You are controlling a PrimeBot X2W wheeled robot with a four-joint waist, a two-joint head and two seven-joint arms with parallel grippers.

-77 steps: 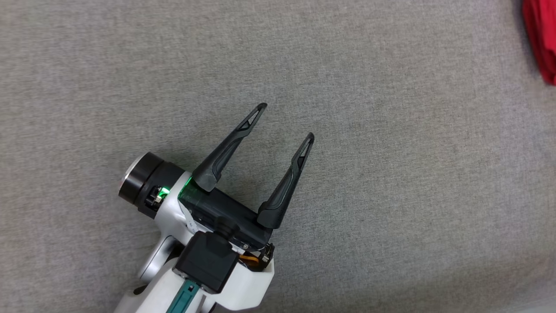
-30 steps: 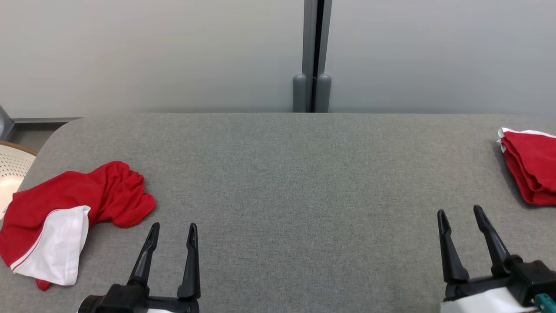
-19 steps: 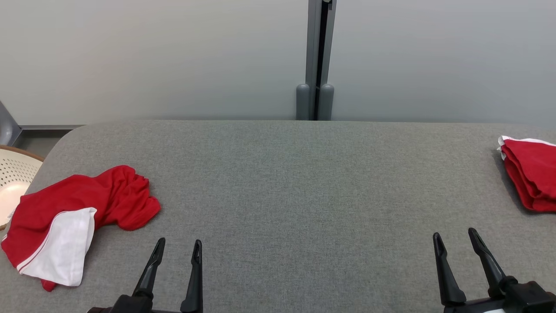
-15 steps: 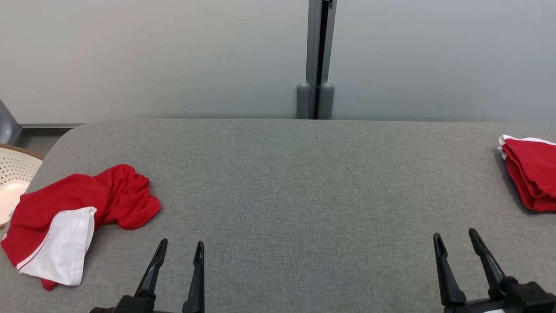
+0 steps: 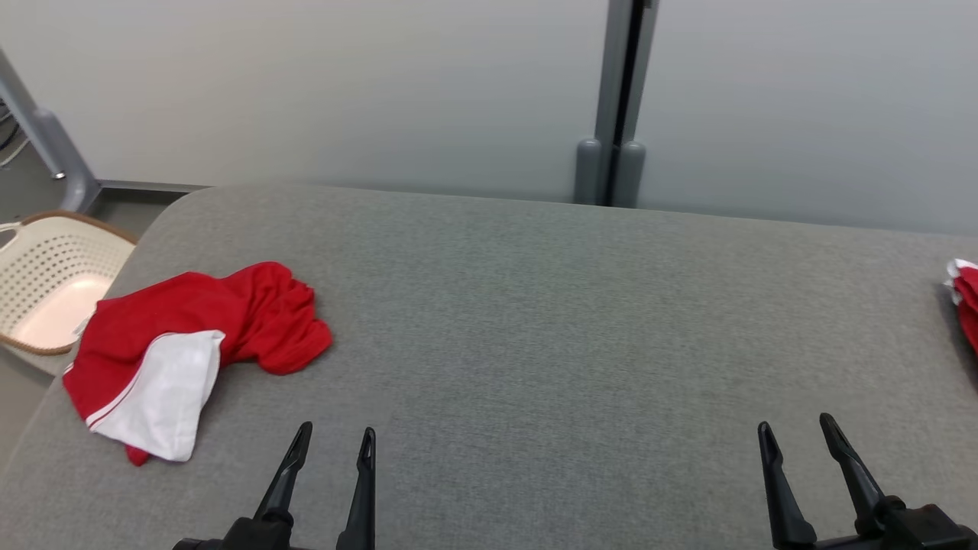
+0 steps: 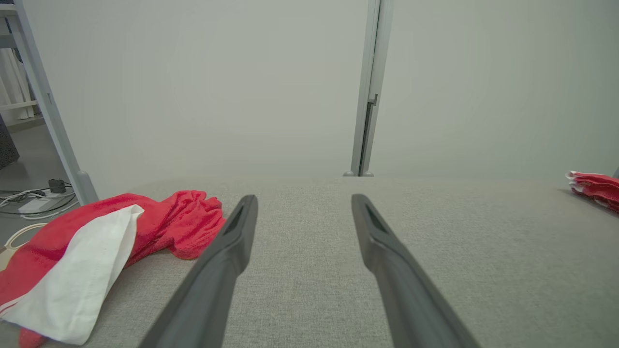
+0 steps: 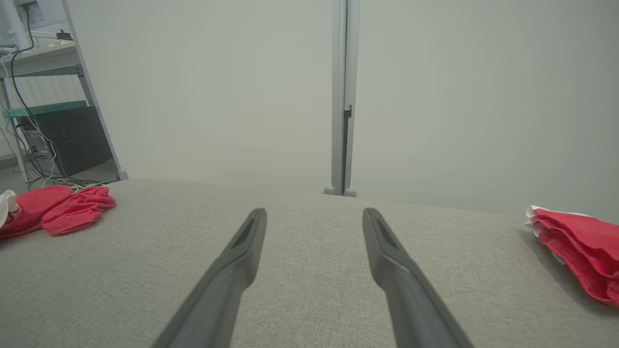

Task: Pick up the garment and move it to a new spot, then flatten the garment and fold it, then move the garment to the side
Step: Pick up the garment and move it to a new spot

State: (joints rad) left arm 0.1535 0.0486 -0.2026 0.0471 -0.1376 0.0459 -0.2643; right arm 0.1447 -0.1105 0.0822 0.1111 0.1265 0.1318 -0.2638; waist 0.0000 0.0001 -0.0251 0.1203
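A crumpled red garment point(image 5: 244, 325), with a white panel point(image 5: 160, 393) turned outward, is seen at the left of the head view. It is spread loosely on the grey fabric-covered table point(image 5: 535, 321), close to the table's rounded left edge. A perforated cream basket point(image 5: 46, 263) is seen beyond that edge, at the far left of the frame and lower than the tabletop.

The left gripper point(image 5: 337, 429) is shown at the bottom of the frame, just right of the garment and apart from it. Its two dark fingers are spread, with nothing held between them. The right gripper point(image 5: 794, 422) is placed at the lower right, likewise parted and empty, and bare cloth is seen beneath it.

A folded red stack point(image 5: 966, 302) with a white edge is cut off by the right border of the frame, well apart from the garment.

In the left wrist view the garment is found at the lower left, beside the near finger. In the right wrist view it is seen small at the far left, with the folded stack at the right. A grey post point(image 5: 623, 99) is set against the pale wall point(image 5: 344, 84) behind the table.
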